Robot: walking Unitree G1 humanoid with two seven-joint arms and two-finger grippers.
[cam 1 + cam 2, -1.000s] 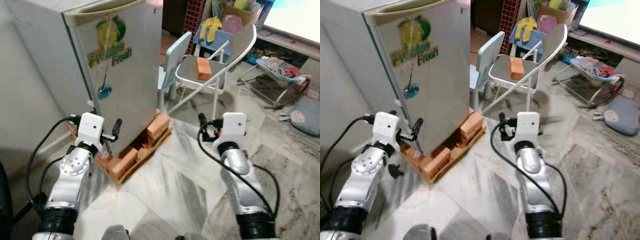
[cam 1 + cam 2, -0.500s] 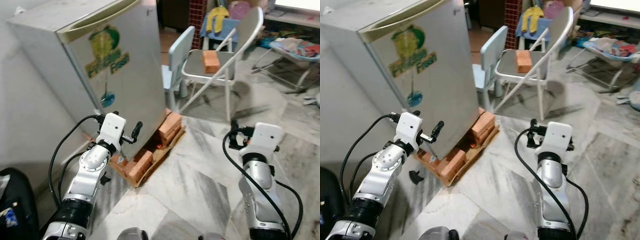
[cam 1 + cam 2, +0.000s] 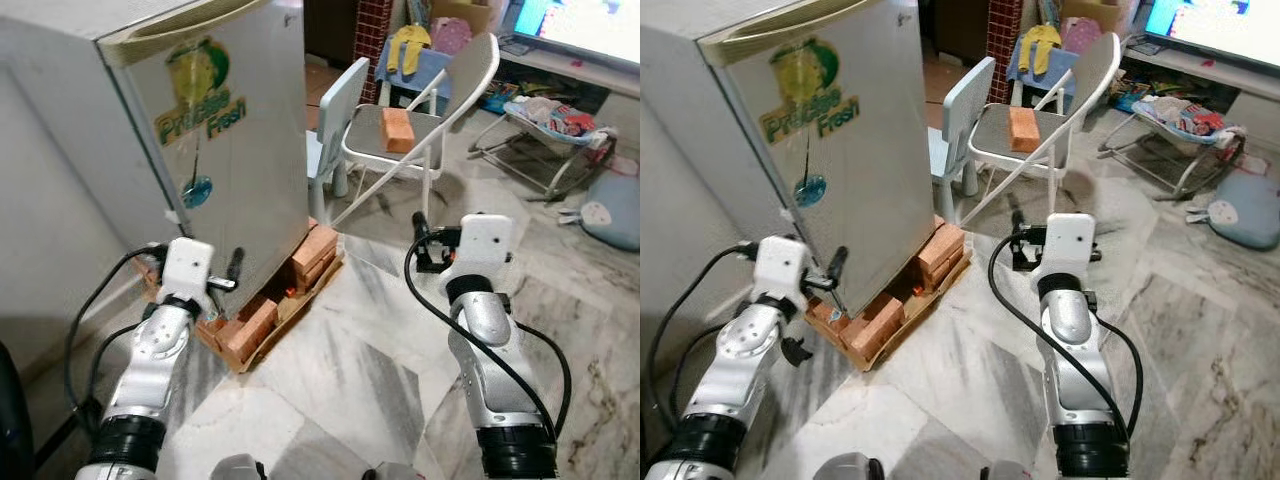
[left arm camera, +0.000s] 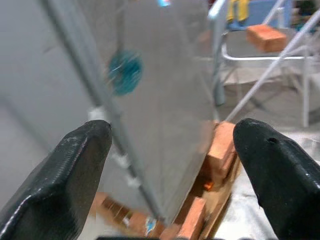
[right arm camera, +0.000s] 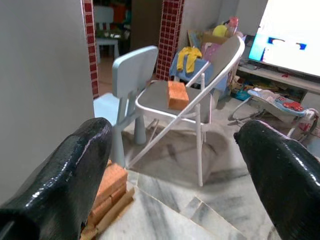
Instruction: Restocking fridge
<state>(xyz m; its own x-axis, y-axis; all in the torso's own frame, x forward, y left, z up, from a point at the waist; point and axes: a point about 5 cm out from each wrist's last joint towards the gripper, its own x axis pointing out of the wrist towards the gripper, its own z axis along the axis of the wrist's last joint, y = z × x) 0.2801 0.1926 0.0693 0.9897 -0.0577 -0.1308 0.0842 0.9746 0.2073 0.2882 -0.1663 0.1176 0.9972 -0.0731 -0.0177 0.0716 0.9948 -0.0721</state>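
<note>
A small grey metal fridge (image 3: pixel 215 150) with a smooth, closed door and a green-and-yellow fruit sticker (image 3: pixel 205 95) stands on a low wooden pallet (image 3: pixel 300 300) packed with rough orange bricks (image 3: pixel 315 250). The floor (image 3: pixel 350 370) is glossy veined marble. Beside the fridge are a pale blue plastic chair (image 3: pixel 340 120) and a folding chair (image 3: pixel 420 130) of thin white tubing with a grey seat; an orange block (image 3: pixel 397 128) lies on that seat. Further off sit a baby bouncer (image 3: pixel 545 125) and a round blue cushion (image 3: pixel 615 205).

The left tool (image 4: pixel 170 165) is up at the fridge's lower front corner, its thick, glossy black fingers (image 4: pixel 75 170) spread wide and gripping nothing. The left wrist view brings close a teal round sticker (image 4: pixel 124 75) on the door and the door's edge running down between the fingers, blurred; whether a finger touches the door cannot be told.

The right tool (image 5: pixel 175 175) is raised over the floor, well apart from the fridge, its glossy fingers (image 5: pixel 280 175) likewise wide apart and empty. The right wrist view looks at both chairs and a lit screen (image 5: pixel 292 40) beyond, plus a red-tiled pillar (image 5: pixel 170 35). From the head views, black cables (image 3: pixel 440 310) loop along both silver arms.
</note>
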